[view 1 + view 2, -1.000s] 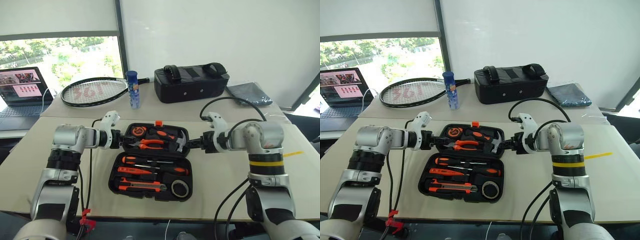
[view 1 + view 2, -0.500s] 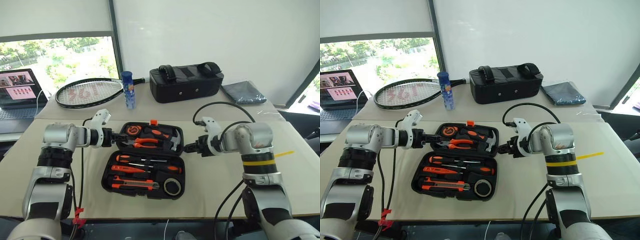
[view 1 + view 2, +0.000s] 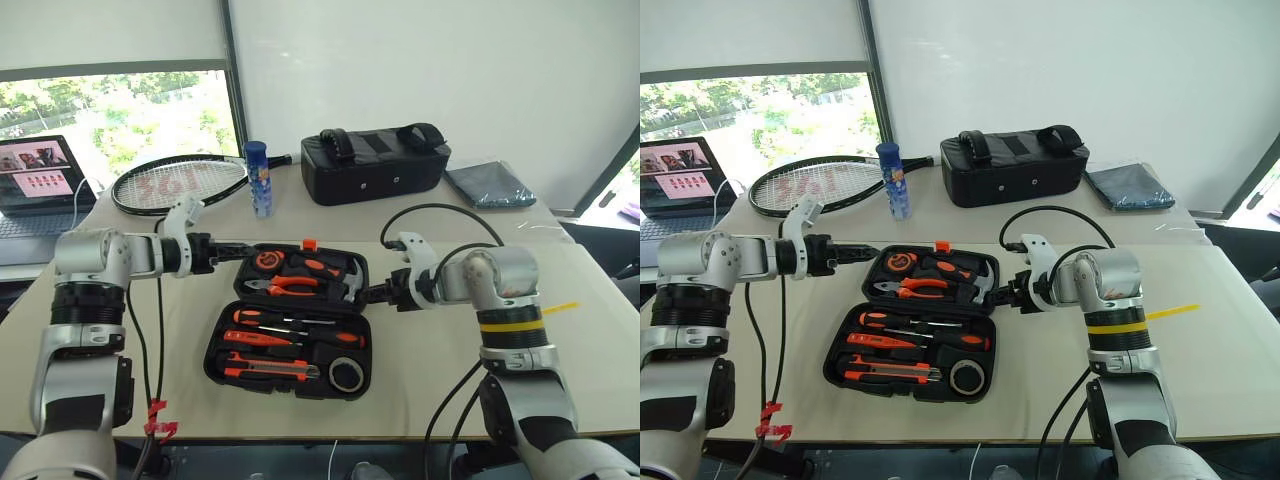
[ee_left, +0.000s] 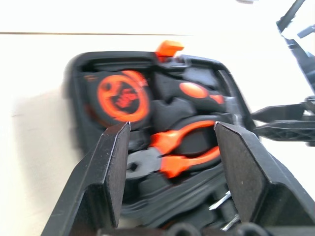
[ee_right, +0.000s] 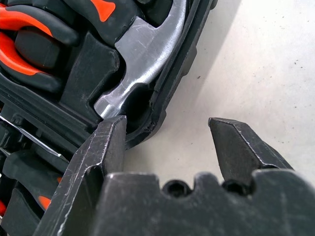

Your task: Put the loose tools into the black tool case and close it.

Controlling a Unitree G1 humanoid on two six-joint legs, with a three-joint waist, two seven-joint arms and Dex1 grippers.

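Observation:
The black tool case (image 3: 222, 352) lies open on the table. Its near half holds two screwdrivers (image 3: 262, 319) (image 3: 340, 339), the utility knife (image 3: 272, 368) and the black tape roll (image 3: 345, 374). Pliers, a hammer and a round tape measure sit in the far half (image 4: 78, 93). My left gripper (image 3: 243, 246) hovers open and empty off the case's far left corner; the left wrist view looks between its fingers (image 4: 115, 167) at that half. My right gripper (image 3: 362, 295) is open at the far half's right edge, one finger (image 5: 106, 147) against the rim by the hammer head, the other over bare table.
Behind the case stand a blue can (image 3: 259, 178), a tennis racket (image 3: 175, 183) and a black fabric bag (image 3: 375, 165). A laptop (image 3: 35, 175) sits far left and a grey folded cloth (image 3: 488, 185) far right. A yellow strip (image 3: 560, 308) lies right of my right arm.
My left gripper has drawn back from the case's left edge, moving left and slightly up. The right gripper has stayed at the right edge. The case has not moved.

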